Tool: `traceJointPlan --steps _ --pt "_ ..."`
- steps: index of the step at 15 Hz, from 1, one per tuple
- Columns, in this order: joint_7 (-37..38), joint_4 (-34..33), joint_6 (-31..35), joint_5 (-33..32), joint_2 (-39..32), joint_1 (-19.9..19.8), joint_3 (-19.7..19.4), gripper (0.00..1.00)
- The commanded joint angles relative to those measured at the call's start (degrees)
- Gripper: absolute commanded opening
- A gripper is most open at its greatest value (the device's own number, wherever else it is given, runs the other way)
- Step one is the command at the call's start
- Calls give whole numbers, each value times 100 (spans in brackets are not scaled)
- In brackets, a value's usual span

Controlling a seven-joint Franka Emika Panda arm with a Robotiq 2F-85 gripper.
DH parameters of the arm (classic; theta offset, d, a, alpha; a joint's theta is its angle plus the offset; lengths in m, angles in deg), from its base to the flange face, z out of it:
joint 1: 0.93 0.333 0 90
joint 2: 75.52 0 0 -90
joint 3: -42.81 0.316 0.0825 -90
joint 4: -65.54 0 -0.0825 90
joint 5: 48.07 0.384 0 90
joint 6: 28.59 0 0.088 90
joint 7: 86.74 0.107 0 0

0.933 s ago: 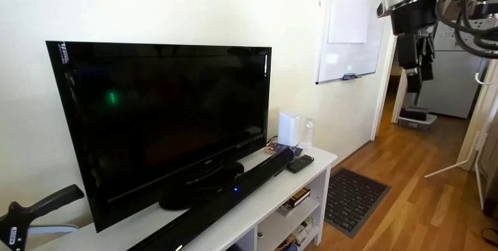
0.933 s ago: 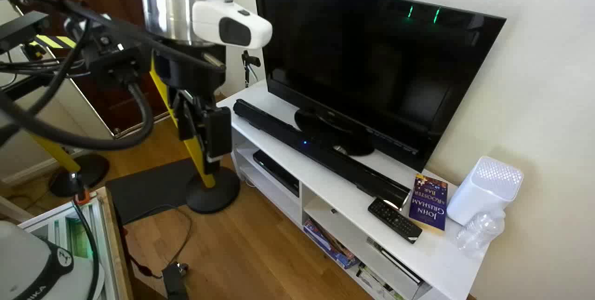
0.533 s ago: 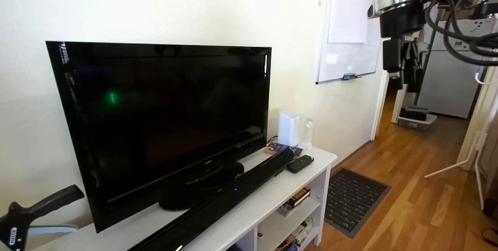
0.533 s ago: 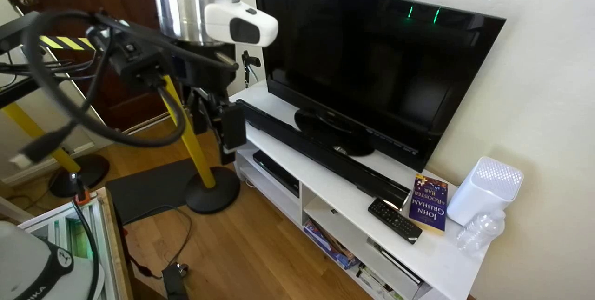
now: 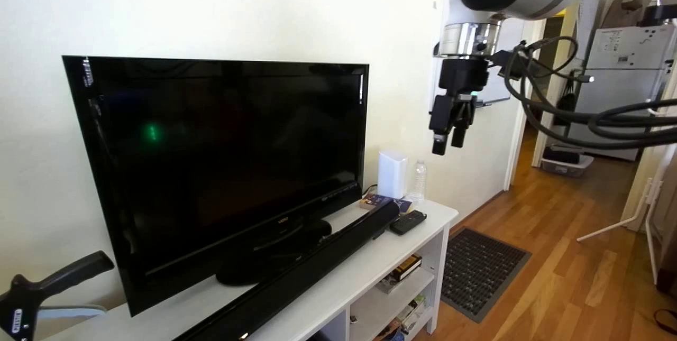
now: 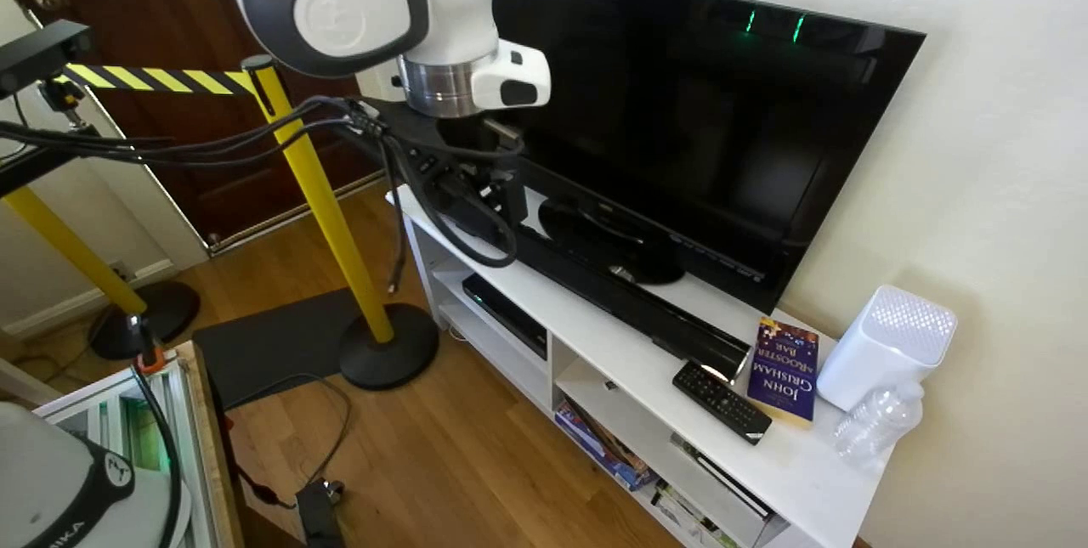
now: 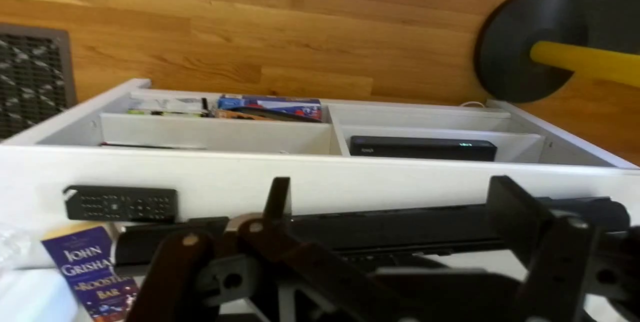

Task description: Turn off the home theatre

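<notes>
The end effector, spread wide and empty, hung above the soundbar; this was probably the reaching step, calling next for lowering and a press.

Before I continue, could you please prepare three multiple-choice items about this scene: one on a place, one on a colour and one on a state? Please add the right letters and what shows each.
1. Where is the soundbar?
A. In front of the TV
B. Behind the TV
C. On top of the TV

2. What colour is the cabinet?
A. Red
B. Yellow
C. White

3. In what state is the gripper?
A. Shut, holding nothing
B. Open
C. Shut on the soundbar

Right letters:
1: A, as both exterior views show it on the cabinet top with the TV behind it.
2: C, as it looks white in all three views.
3: B, as its fingertips stand wide apart in the wrist view.
</notes>
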Motion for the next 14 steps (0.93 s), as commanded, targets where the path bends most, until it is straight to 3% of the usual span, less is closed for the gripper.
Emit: traceJointPlan --steps 1,5,8,9,10,14 --pt "-818 -393 807 840 -854 206 182 100" --pt "-1344 -970 2071 1797 -1775 260 703 100" --pt "-1248 -1352 3097 1687 -2400 131 1078 100" --pt "-1125 -1479 3220 1556 -2580 73 1159 100" --pt "-1025 -1081 2960 1470 -2119 -8 1223 100" --pt "-964 -1371 3215 1386 -2546 -112 1348 100"
